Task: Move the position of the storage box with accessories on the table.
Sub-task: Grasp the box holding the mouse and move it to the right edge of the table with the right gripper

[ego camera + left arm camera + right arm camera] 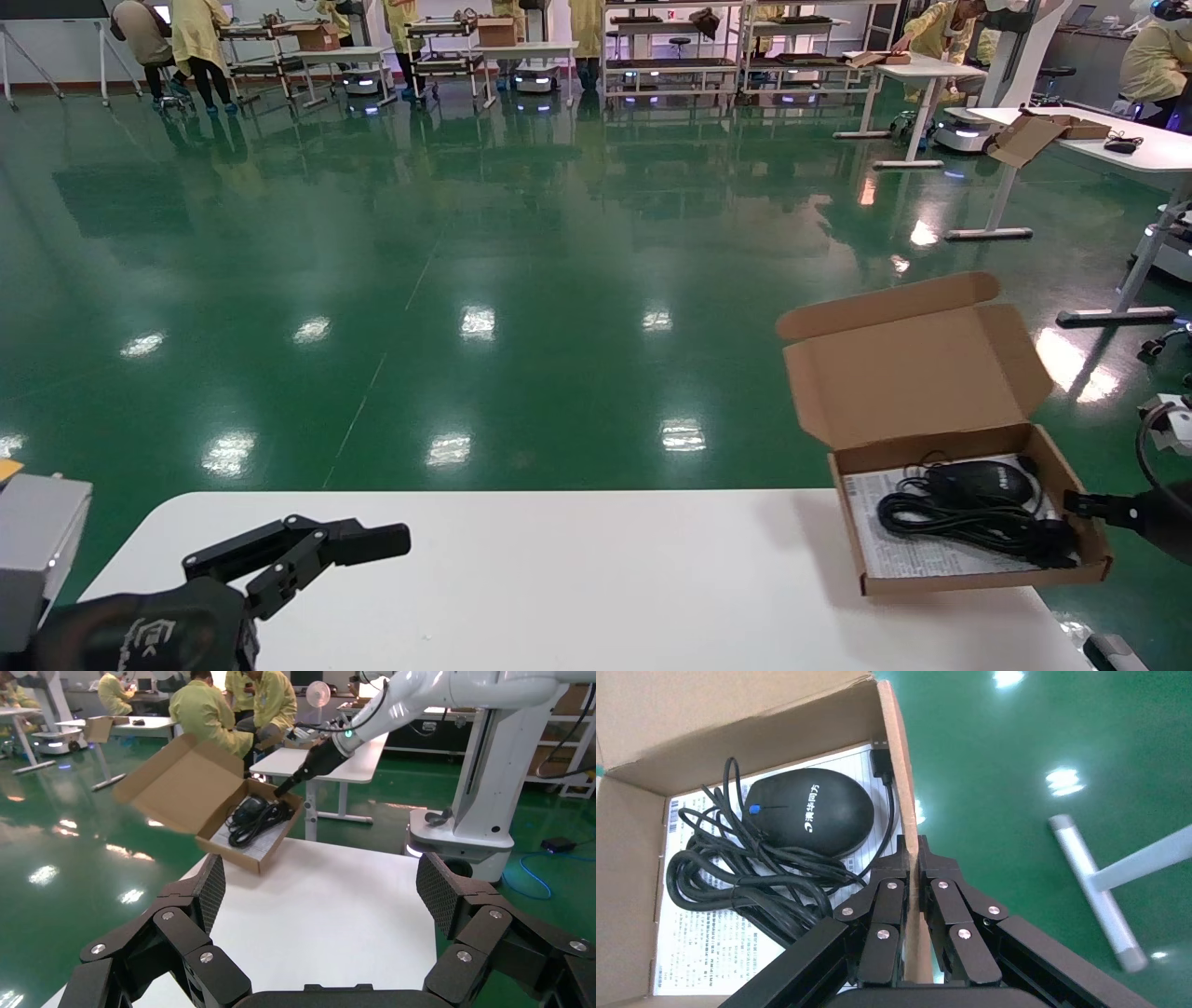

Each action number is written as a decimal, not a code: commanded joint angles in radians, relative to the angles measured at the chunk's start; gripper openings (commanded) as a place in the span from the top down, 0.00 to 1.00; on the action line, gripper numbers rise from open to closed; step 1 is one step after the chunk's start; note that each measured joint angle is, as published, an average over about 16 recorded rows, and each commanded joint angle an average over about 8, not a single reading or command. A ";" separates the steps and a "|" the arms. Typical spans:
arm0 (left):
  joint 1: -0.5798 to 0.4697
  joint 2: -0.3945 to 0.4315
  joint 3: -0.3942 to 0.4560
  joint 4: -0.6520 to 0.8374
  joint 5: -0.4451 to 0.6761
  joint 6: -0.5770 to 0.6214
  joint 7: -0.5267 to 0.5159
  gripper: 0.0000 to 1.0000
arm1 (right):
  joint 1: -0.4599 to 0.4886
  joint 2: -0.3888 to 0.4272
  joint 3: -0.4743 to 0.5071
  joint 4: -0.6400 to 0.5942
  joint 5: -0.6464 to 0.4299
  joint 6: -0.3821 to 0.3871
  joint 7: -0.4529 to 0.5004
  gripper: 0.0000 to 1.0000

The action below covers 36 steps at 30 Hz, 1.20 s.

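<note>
R gripper pinching side wall of box, mouse + paper inside; grasp done, relocating across table under way. L gripper idling, fingers spread.

Both end effectors are matte black linkages with silver screws; the left end effector has cross-hatched pads; the right arm is glossy white.
</note>
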 commanded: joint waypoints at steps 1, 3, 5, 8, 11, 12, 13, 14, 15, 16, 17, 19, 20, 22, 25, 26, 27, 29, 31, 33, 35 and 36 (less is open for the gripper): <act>0.000 0.000 0.000 0.000 0.000 0.000 0.000 0.00 | -0.025 -0.001 0.005 0.000 0.007 0.052 -0.010 1.00; 0.000 0.000 0.000 0.000 0.000 0.000 0.000 0.00 | -0.048 -0.004 0.012 0.005 0.018 0.081 -0.017 1.00; 0.000 0.000 0.000 0.000 0.000 0.000 0.000 0.00 | -0.069 -0.006 0.020 0.010 0.029 0.099 -0.023 1.00; 0.000 0.000 0.000 0.000 0.000 0.000 0.000 0.00 | -0.095 -0.009 0.031 0.017 0.044 0.111 -0.031 1.00; 0.000 0.000 0.000 0.000 0.000 0.000 0.000 0.00 | -0.114 -0.012 0.038 0.022 0.055 0.115 -0.040 1.00; 0.000 0.000 0.000 0.000 0.000 0.000 0.000 0.00 | -0.118 -0.012 0.040 0.023 0.058 0.115 -0.044 1.00; 0.000 0.000 0.000 0.000 0.000 0.000 0.000 0.00 | -0.123 -0.013 0.041 0.024 0.060 0.116 -0.048 1.00; 0.000 0.000 0.000 0.000 0.000 0.000 0.000 0.00 | -0.127 -0.013 0.042 0.026 0.061 0.116 -0.053 1.00; 0.000 0.000 0.000 0.000 0.000 0.000 0.000 0.00 | -0.130 -0.014 0.043 0.026 0.062 0.116 -0.057 1.00; 0.000 0.000 0.000 0.000 0.000 0.000 0.000 0.00 | -0.134 -0.014 0.044 0.027 0.063 0.116 -0.062 1.00; 0.000 0.000 0.000 0.000 0.000 0.000 0.000 0.00 | -0.137 -0.015 0.045 0.028 0.064 0.116 -0.068 1.00; 0.000 0.000 0.000 0.000 0.000 0.000 0.000 0.00 | -0.145 -0.018 0.046 0.031 0.066 0.117 -0.079 1.00; 0.000 0.000 0.000 0.000 0.000 0.000 0.000 0.00 | -0.149 -0.019 0.047 0.033 0.067 0.117 -0.086 1.00; 0.000 0.000 0.000 0.000 0.000 0.000 0.000 0.00 | -0.157 -0.021 0.049 0.035 0.070 0.119 -0.098 1.00; 0.000 0.000 0.000 0.000 0.000 0.000 0.000 0.00 | -0.167 -0.025 0.055 0.039 0.078 0.120 -0.116 1.00; 0.000 0.000 0.000 0.000 0.000 0.000 0.000 0.00 | -0.170 -0.025 0.057 0.040 0.081 0.121 -0.121 1.00; 0.000 0.000 0.000 0.000 0.000 0.000 0.000 0.00 | -0.172 -0.026 0.058 0.040 0.084 0.121 -0.126 1.00; 0.000 0.000 0.000 0.000 0.000 0.000 0.000 0.00 | -0.176 -0.026 0.062 0.040 0.088 0.120 -0.138 1.00; 0.000 0.000 0.000 0.000 0.000 0.000 0.000 0.00 | -0.179 -0.026 0.061 0.041 0.087 0.120 -0.153 1.00; 0.000 0.000 0.000 0.000 0.000 0.000 0.000 0.00 | -0.181 -0.025 0.058 0.042 0.082 0.119 -0.173 1.00; 0.000 0.000 0.000 0.000 0.000 0.000 0.000 0.00 | -0.184 -0.023 0.052 0.044 0.074 0.119 -0.197 1.00; 0.000 0.000 0.000 0.000 0.000 0.000 0.000 0.00 | -0.185 -0.022 0.049 0.045 0.069 0.120 -0.209 1.00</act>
